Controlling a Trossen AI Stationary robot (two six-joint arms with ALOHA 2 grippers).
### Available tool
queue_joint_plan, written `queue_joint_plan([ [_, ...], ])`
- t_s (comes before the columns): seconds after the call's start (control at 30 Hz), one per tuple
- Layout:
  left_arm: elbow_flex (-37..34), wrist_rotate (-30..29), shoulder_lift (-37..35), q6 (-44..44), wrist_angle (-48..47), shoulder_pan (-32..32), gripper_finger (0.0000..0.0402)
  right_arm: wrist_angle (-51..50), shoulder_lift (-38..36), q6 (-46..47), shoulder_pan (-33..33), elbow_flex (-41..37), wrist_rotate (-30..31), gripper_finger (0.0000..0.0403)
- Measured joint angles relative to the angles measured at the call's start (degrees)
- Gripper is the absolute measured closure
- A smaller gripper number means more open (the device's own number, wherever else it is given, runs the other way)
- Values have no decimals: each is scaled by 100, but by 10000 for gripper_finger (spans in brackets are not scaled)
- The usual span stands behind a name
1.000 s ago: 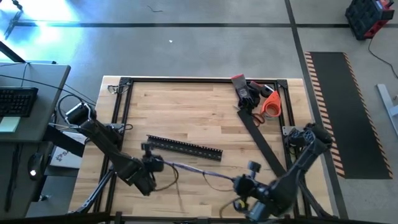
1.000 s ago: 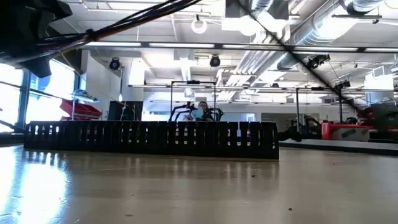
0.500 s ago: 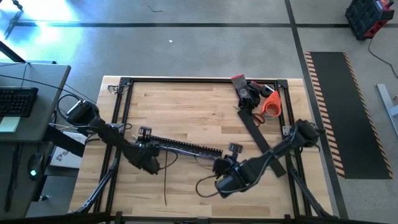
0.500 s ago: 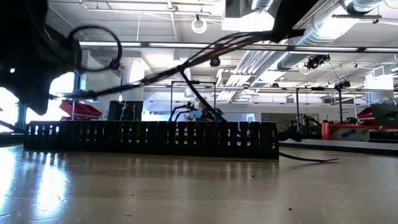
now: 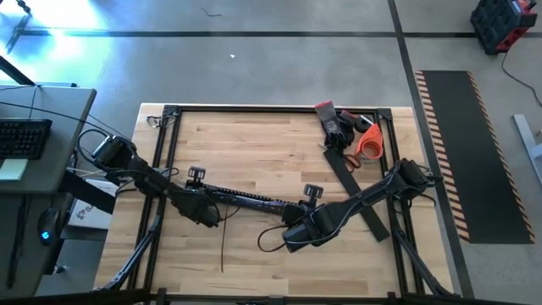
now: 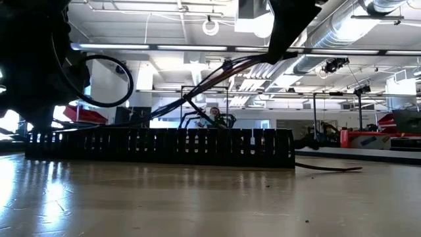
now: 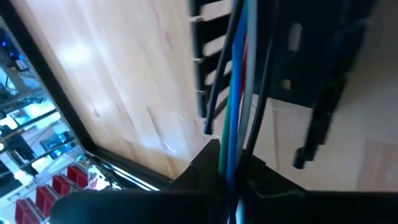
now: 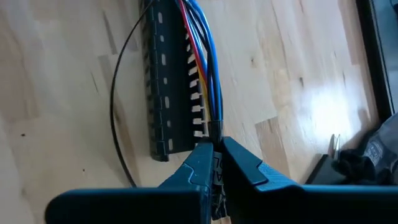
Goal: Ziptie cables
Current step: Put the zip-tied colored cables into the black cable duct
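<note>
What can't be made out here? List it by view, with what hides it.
- High view: whether the cables sit inside the slotted bar or above it; too thin.
- Low view: both grippers, cut off by the top edge.
- Left wrist view: the cables' far end, blurred.
- Right wrist view: the bar's far end, cut off by the edge.

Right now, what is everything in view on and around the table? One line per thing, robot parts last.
cables: one bundle, blue, red, dark; over the slotted bar, held at both ends
slotted bar: one, black; table middle
flat strip: one, black; table right, lying diagonally
scissors: one, orange handles; far right corner
gloves: dark, count unclear; beside the scissors
table: one, light wood, black frame
keyboard: one, black; desk at left
left gripper: shut on cables, bar's left end
right gripper: shut on cables, bar's right end
</note>
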Motion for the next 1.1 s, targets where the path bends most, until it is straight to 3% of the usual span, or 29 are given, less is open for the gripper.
queue_joint_plan([
  [0.17,0,149,0,-105,1,123,379,-55,75,0,-6,-33,-15,401],
  [0.53,222,322,-632,-721,-847,285,260,429,97,46,-87,-1014,-326,401],
  [0.73,710,62,-1230,-1626,-772,5,253,632,92,22,-89,-1448,-671,400],
  [1.1,1049,-766,-1401,-2819,1097,-1187,264,716,92,21,303,-1660,-816,372],
])
